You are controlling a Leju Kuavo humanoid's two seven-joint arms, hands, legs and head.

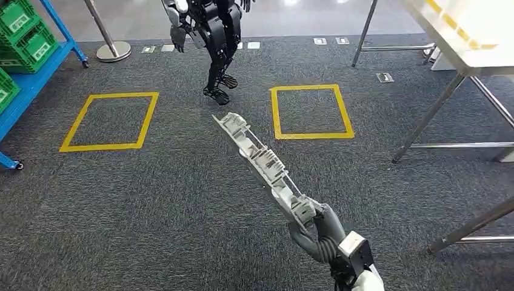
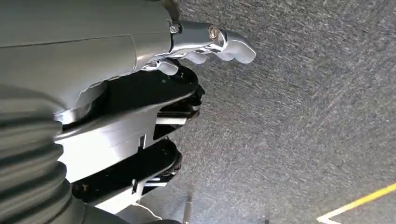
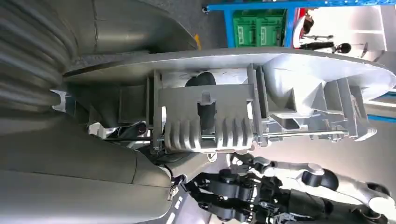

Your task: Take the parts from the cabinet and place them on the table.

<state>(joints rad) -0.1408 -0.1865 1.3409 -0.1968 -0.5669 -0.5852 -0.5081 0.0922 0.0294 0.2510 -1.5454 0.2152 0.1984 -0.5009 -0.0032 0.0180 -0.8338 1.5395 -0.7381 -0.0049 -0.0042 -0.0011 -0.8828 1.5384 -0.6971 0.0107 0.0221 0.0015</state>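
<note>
One long grey part [image 1: 263, 163] juts forward from the gripping right hand [image 1: 318, 233].

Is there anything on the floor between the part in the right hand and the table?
Nothing visible: the right hand holds the long grey part, and bare carpet lies between it and the table.

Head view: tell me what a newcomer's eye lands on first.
The long grey part stands out first, held at its near end by the right hand and jutting forward over the dark carpet. Next come the two yellow squares taped on the floor ahead. Beyond them, at the top, stand the legs of another robot.
</note>
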